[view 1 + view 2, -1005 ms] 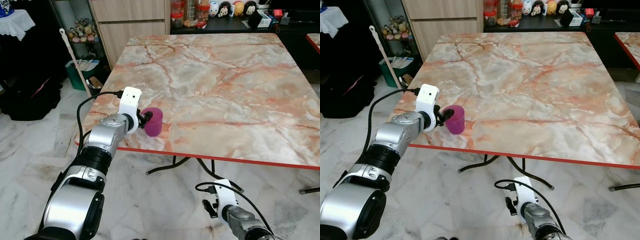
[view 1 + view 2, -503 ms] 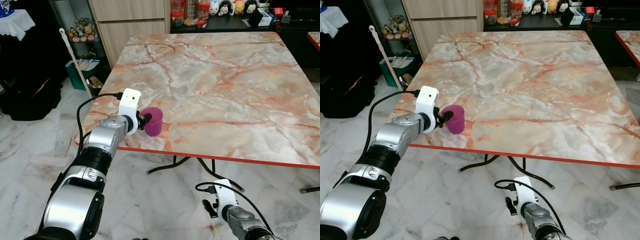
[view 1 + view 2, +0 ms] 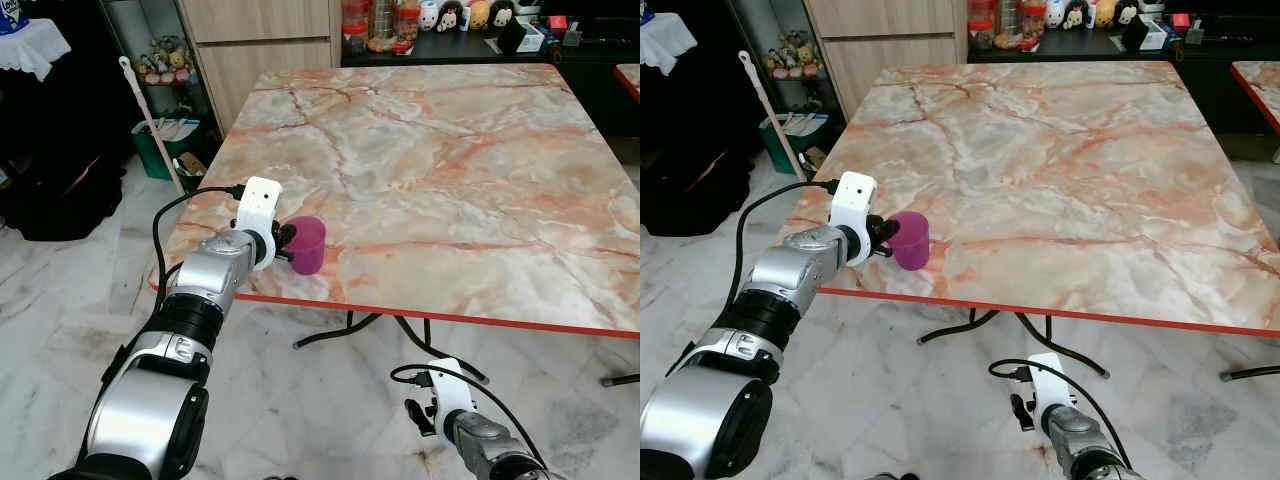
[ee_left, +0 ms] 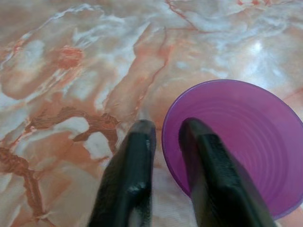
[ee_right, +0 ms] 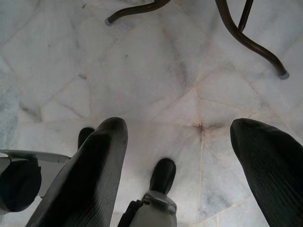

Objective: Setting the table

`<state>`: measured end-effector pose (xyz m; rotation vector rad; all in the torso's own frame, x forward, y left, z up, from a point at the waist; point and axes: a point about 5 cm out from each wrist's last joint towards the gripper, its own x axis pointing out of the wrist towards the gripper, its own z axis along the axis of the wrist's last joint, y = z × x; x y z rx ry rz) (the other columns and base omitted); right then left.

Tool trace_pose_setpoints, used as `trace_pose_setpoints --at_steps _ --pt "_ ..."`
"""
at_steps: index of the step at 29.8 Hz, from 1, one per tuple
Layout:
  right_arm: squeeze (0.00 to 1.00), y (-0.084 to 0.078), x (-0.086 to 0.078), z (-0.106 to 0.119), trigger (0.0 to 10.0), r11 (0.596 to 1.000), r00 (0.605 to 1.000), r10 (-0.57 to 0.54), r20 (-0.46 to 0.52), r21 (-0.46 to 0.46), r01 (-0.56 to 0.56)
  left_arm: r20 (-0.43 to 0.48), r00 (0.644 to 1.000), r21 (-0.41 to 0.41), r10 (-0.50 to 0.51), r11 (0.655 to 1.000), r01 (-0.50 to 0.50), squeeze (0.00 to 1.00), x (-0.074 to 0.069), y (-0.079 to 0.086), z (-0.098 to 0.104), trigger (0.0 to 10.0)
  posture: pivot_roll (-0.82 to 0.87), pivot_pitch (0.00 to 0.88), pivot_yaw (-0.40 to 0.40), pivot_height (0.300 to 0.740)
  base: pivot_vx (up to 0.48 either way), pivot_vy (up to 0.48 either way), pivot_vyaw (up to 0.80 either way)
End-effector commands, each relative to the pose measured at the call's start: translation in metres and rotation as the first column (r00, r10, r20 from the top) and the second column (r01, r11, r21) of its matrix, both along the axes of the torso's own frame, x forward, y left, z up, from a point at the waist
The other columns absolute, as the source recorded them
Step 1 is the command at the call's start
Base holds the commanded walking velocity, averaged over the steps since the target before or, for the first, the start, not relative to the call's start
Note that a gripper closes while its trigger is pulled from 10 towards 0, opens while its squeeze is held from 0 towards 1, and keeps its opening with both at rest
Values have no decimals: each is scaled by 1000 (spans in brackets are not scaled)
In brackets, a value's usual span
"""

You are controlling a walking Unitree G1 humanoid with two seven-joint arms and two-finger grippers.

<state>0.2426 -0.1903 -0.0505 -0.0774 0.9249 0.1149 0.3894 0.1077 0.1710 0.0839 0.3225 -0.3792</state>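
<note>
Left gripper (image 4: 163,142) open astride the purple cup's wall: one finger inside the rim, one outside. Cup is upright at the near left corner of the marble worktop (image 3: 450,160), close to its red front edge. Right gripper (image 5: 180,156) hangs below the worktop over the tiled floor (image 5: 156,80), fingers spread wide, holding nothing.
</note>
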Motion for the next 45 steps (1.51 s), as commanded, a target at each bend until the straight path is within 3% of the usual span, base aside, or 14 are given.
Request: trace_pose_setpoints --at_steps 1,23,28,32,33,34,36,37,38,39,40,43,45 --pt "0 4 0 -1 10000 1000 1000 7 -5 3 -7 -1 1000 23 12 1000 -12 0 2 5 3 0 10 63 90 740 0 0 0" --pt "0 4 0 -1 10000 1000 1000 11 -8 2 -11 7 1000 22 19 1000 -19 0 1 9 1 0 10 63 90 740 0 0 0" --pt "0 4 0 -1 10000 1000 1000 10 -7 2 -10 116 982 -102 146 986 -134 0 4 31 19 0 10 63 86 740 0 0 0" --pt "0 4 0 0 10000 1000 1000 11 -7 2 -11 198 961 -181 195 970 -159 0 3 44 33 0 10 63 86 740 0 0 0" --pt "0 4 0 0 10000 1000 1000 11 -7 3 -11 211 955 -192 209 967 -169 0 3 46 35 863 10 63 86 740 0 0 0" --pt "0 4 0 -1 10000 1000 1000 10 -6 4 -9 228 932 -213 281 949 -233 0 2 59 37 10000 14 62 84 740 0 0 0" --pt "0 4 0 -1 10000 1000 1000 9 -6 4 -9 232 926 -218 299 943 -250 0 2 62 37 10000 14 62 84 740 0 0 0" --pt "0 4 0 -1 10000 1000 1000 8 -5 5 -8 246 895 -237 371 919 -316 0 0 77 38 10000 14 62 84 740 0 0 0" --pt "0 4 0 -1 10000 1000 1000 8 -5 5 -8 246 895 -237 371 919 -316 0 0 77 38 10000 14 62 84 740 0 0 0" --pt "0 4 0 -1 10000 1000 1000 6 -4 6 -6 272 857 -228 438 894 -385 0 -4 96 37 10000 15 62 84 740 0 0 0" --pt "0 4 0 -1 10000 1000 1000 6 -4 6 -6 284 844 -218 455 888 -405 0 -6 102 37 10000 15 62 84 740 0 0 0" --pt "0 5 0 -1 10000 1000 1000 6 -4 7 -6 296 834 -211 466 883 -418 0 -7 106 37 10000 15 62 84 740 0 0 0" --pt "0 5 0 -1 10000 1000 1000 6 -4 7 -6 349 744 -132 570 816 -563 0 -19 145 33 10000 15 62 84 740 0 0 0"
